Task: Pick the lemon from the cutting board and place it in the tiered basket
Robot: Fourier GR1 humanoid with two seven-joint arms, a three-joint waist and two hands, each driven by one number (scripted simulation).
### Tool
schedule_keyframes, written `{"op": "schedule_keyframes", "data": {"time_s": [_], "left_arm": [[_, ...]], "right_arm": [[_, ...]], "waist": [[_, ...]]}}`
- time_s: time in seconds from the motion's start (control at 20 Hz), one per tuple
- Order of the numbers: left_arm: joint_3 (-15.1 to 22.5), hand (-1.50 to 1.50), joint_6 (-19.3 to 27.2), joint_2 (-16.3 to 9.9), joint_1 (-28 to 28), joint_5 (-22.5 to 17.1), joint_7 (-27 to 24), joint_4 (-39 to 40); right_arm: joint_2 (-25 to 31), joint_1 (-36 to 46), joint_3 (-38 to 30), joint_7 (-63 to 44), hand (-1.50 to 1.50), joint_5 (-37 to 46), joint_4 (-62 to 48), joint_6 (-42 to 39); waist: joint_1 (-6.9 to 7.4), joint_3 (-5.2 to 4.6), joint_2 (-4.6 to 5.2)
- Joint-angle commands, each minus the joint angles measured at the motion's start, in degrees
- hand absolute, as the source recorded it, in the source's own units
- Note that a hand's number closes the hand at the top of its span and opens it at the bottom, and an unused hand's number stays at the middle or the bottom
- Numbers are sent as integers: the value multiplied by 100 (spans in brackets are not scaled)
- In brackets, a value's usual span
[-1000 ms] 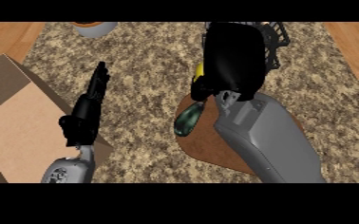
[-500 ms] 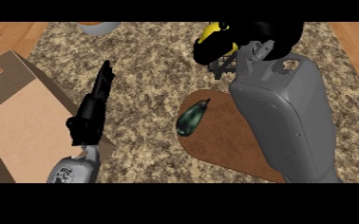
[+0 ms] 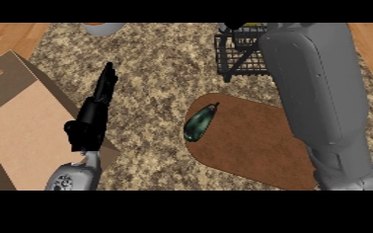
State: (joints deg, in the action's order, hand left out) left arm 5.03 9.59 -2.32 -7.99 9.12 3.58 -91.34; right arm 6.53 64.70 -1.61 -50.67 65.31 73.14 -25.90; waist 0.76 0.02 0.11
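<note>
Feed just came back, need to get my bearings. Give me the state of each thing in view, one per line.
Left hand: open, fingers straight, resting at left.
Right hand: mostly out of view over the basket; state unclear.
Lemon: yellow sliver at the top edge, off the board.
Tiered basket: upright.
Cutting board: flat, holds a dark green vegetable.

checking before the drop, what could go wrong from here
The right forearm hides the right part of the tiered basket, and only a sliver of yellow, probably the lemon, shows at the top edge, so the release spot cannot be checked. Pulling back, the arm may sweep over the cutting board and nudge the dark green vegetable lying at its left edge.
</note>
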Motion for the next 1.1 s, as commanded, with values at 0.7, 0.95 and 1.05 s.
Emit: {"op": "schedule_keyframes", "data": {"time_s": [0.7, 0.95, 1.05], "left_arm": [[-262, 0, -137, -110, -95, -145, 82, 67], [-46, 0, 20, 61, -44, 81, -91, 185], [39, 0, 27, 133, -21, 82, 78, 30]], "right_arm": [[472, 17, -1144, 724, -150, -322, -2049, 1947], [557, -124, -1561, 1351, -150, -895, -2104, 2388], [510, 3, -1692, 1243, -150, -967, -2005, 2731]], "waist": [[-1, -1, 12], [-21, 0, 2], [-9, 1, -3]]}}
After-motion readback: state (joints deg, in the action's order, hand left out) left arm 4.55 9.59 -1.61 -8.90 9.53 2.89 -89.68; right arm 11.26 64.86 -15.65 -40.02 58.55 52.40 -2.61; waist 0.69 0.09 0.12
